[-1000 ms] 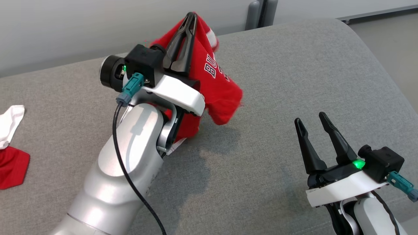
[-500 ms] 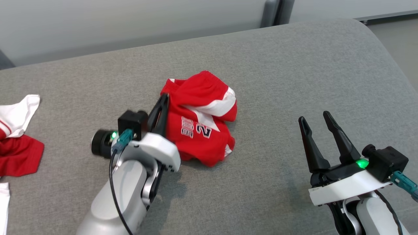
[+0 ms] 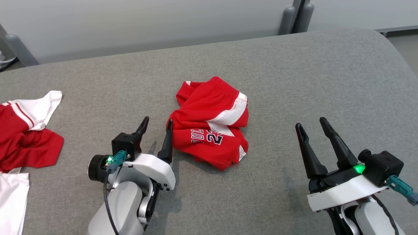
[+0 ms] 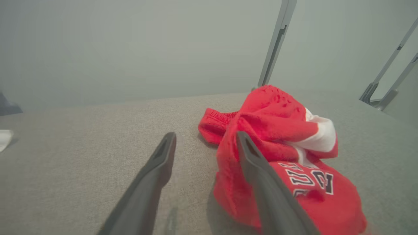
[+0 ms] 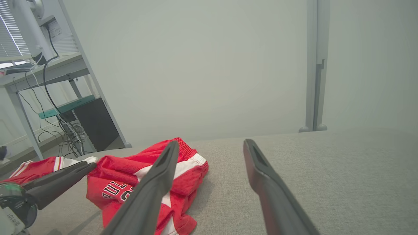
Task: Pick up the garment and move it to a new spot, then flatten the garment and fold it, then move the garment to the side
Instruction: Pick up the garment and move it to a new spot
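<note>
At frame centre garment (image 3: 210, 122) lies bunched; left gripper (image 3: 157, 120) and right gripper (image 3: 310, 122) jaws spread, empty, so probably pinch opposite hems, pull flat.

pale silver arms (image 3: 124, 202) with white wrist shells (image 3: 153, 164), black camera blocks (image 3: 125, 143), teal plugs (image 3: 116, 158), green lights (image 3: 359, 168), long dark gripper fingers (image 3: 308, 153).

The head view looks forward and down across the grey cushion (image 3: 294, 81) to its far edge. The left wrist view sits low, just beside the red garment (image 4: 271, 111); the right wrist view, equally low, shares it from farther off.
</note>
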Available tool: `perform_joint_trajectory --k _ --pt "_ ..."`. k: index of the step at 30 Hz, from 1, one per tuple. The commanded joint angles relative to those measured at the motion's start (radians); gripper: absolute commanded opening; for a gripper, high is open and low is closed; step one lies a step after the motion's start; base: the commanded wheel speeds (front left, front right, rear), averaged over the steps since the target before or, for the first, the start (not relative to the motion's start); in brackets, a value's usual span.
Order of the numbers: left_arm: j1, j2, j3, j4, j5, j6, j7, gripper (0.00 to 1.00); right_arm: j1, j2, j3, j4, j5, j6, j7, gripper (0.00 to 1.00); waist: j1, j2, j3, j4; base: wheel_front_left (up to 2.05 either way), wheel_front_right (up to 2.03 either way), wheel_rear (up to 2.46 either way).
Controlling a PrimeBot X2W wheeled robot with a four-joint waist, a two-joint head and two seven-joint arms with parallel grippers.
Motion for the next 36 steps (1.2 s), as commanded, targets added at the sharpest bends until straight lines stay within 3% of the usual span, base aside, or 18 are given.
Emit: perform_joint_trajectory --k 1,12,19,36 --pt "-0.003 0.012 0.049 -0.053 0.004 0.011 -0.01 1.0 -0.003 -0.009 0.021 -0.023 0.0 0.007 -0.013 1.0 0.0 0.0 -0.005 0.009 0.0 0.0 0.0" --pt "0.157 0.005 0.195 -0.372 0.124 0.005 -0.01 1.0 0.014 0.004 0.017 -0.012 -0.044 0.007 -0.013 1.0 0.0 0.0 -0.032 0.068 0.0 0.0 0.0" --pt "0.289 -0.008 0.252 -0.465 0.159 -0.025 -0.01 1.0 0.049 0.021 -0.017 -0.005 -0.078 0.007 -0.013 1.0 0.0 0.0 -0.055 0.106 0.0 0.0 0.0" --pt "0.479 -0.026 0.336 -0.58 0.226 -0.034 -0.01 1.0 0.152 0.028 -0.086 -0.027 -0.08 0.007 -0.013 1.0 0.0 0.0 -0.099 0.139 0.0 0.0 0.0"
